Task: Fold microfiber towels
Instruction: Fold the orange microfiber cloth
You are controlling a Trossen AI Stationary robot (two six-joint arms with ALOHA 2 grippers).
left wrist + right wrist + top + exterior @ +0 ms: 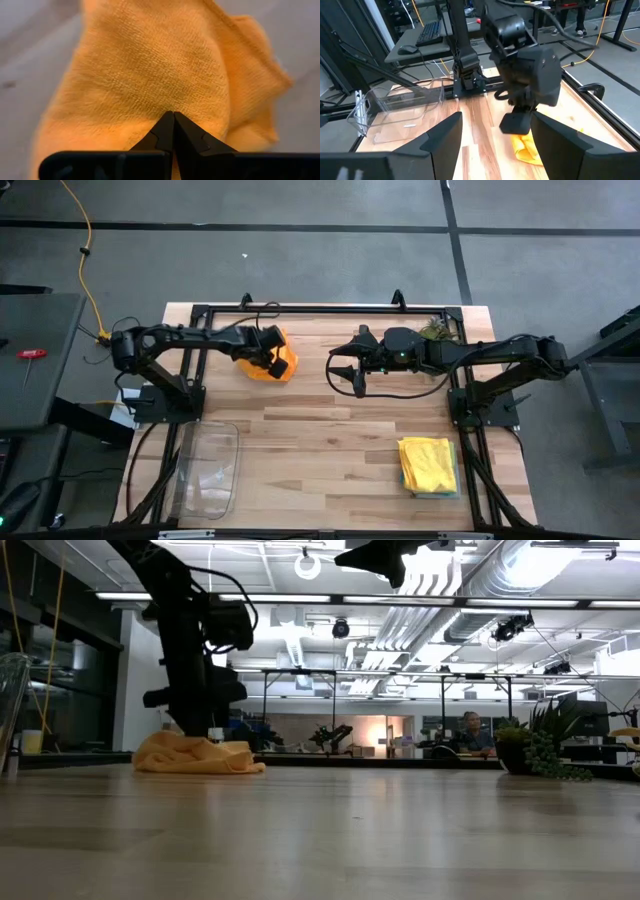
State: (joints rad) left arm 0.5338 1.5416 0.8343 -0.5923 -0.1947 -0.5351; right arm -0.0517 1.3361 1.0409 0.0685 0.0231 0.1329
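An orange microfiber towel (278,363) lies crumpled in a low heap on the far left part of the table; it also shows in the low view (195,756) and the right wrist view (526,148). My left gripper (173,119) is shut at the top of this heap, coming from the left. My right gripper (346,368) is open and empty, held high above the table's middle, to the right of the towel. A stack of folded towels (429,465), yellow on top with teal below, lies at the near right. My left gripper has its shut fingertips (165,131) on the upper surface of the orange towel's heap (150,85), slanting down from the table's left. The fingers hide whether a fold is pinched between them. The towel rests slack on the table.
A clear plastic tray (207,471) stands at the near left corner. A small spiky green plant (436,330) stands at the far right. Bare wood lies between the orange towel and the folded stack. Black frame rails run along the table's far edge and sides.
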